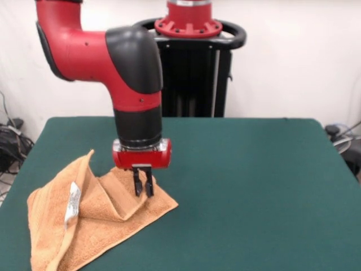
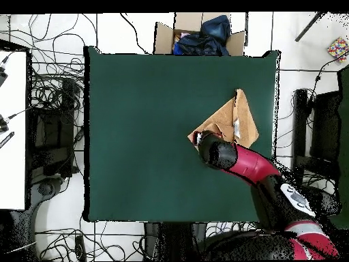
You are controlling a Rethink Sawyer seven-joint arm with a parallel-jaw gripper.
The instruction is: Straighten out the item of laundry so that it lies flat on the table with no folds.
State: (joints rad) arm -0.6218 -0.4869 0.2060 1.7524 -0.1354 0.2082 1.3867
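Observation:
The item of laundry point(image 1: 96, 217), an orange-tan towel with a white label point(image 1: 71, 204), lies rumpled at the table's point(image 1: 254, 169) front left. A raised ridge runs across it and one corner peaks upward. My gripper point(image 1: 143, 191) points straight down onto the towel's right part, fingers close together and pinched on the cloth there. In the overhead view the towel point(image 2: 240, 117) sits near the table's point(image 2: 150, 123) right edge. The arm's black wrist point(image 2: 217, 151) covers the towel's lower left part and hides the fingers.
A cardboard box with dark cloth point(image 2: 201, 34) stands beyond the table's top edge in the overhead view. Cables litter the floor on all sides. The towel's front corner point(image 1: 39, 262) lies close to the table's front edge.

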